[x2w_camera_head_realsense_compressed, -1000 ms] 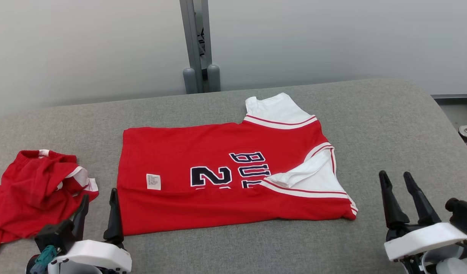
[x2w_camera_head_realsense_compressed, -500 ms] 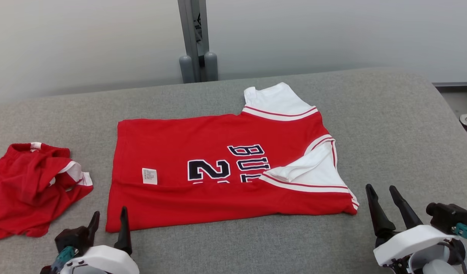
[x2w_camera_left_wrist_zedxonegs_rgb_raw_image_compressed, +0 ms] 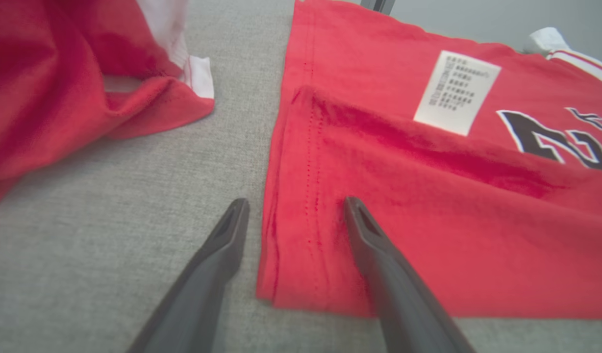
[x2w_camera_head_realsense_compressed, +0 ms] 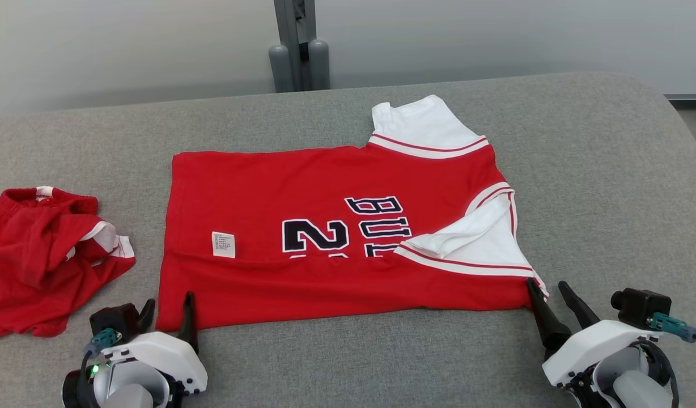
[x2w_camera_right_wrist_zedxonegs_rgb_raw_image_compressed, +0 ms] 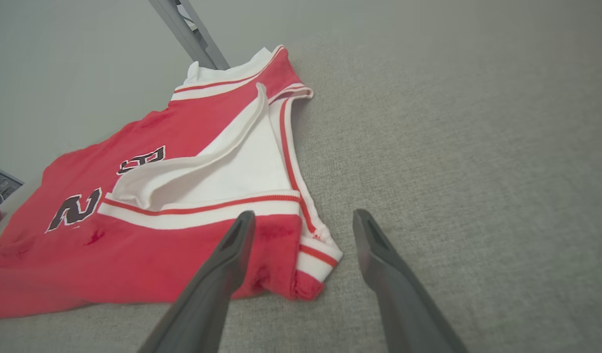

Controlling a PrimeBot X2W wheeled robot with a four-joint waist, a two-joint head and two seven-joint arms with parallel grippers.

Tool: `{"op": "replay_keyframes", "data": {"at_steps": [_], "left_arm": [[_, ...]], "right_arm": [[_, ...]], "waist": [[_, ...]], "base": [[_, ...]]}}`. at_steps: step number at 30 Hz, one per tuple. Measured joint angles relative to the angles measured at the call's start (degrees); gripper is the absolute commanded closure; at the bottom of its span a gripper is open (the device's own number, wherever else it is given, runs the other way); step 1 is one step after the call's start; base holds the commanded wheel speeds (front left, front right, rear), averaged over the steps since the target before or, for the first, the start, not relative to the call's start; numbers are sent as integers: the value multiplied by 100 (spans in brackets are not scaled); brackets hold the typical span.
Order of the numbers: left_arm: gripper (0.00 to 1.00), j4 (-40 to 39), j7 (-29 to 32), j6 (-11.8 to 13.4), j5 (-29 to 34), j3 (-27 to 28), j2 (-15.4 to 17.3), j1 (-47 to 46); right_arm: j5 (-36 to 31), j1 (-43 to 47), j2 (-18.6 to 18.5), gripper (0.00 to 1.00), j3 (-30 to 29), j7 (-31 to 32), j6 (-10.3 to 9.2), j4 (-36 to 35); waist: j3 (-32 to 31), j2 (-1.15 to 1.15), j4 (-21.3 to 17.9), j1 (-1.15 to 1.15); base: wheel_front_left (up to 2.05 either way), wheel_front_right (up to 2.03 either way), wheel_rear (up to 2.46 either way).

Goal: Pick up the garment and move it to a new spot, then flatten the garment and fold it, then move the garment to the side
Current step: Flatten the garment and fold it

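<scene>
The garment (x2w_camera_head_realsense_compressed: 302, 198) is a red jersey with white trim and dark lettering, lying flat on the grey table with its near long edge folded over. My left gripper (x2w_camera_head_realsense_compressed: 166, 306) is open at the jersey's near left corner (x2w_camera_left_wrist_zedxonegs_rgb_raw_image_compressed: 301, 255), one finger on the cloth and one on the table. My right gripper (x2w_camera_head_realsense_compressed: 549, 289) is open at the near right corner (x2w_camera_right_wrist_zedxonegs_rgb_raw_image_compressed: 306, 264), its fingers either side of the striped tip. Neither holds anything.
A crumpled red and white garment (x2w_camera_head_realsense_compressed: 42, 260) lies at the table's left, also seen in the left wrist view as red cloth (x2w_camera_left_wrist_zedxonegs_rgb_raw_image_compressed: 61, 83). A grey post (x2w_camera_head_realsense_compressed: 294, 45) stands behind the table (x2w_camera_head_realsense_compressed: 597, 170). Bare grey surface lies right of the jersey.
The head camera has tilted down. Both grippers have come down to the jersey's near corners: the left one now straddles the left corner, the right one is at the right corner.
</scene>
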Motion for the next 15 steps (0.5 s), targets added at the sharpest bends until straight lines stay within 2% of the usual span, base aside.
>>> {"op": "replay_keyframes", "data": {"at_steps": [6,12,13,14,15], "left_arm": [[0,419,-4,8,-43,-30,22,-292],[0,716,65,-185,-69,-143,54,-455],[15,764,89,-211,-77,-166,53,-491],[58,803,98,-238,-90,-180,51,-509],[83,827,98,-275,-120,-196,58,-521]], "right_arm": [[162,-217,-59,0,315,-8,0,292],[404,-281,-52,0,573,-10,0,524],[445,-308,-52,0,614,-10,0,543],[480,-330,-49,0,641,-10,0,554],[537,-337,-49,0,689,-10,0,576]], "waist": [[48,0,38,0],[32,0,74,0],[28,0,79,0],[22,0,82,0],[16,0,86,0]], "base": [[0,0,0],[0,0,0],[0,0,0],[0,0,0],[0,0,0]]}}
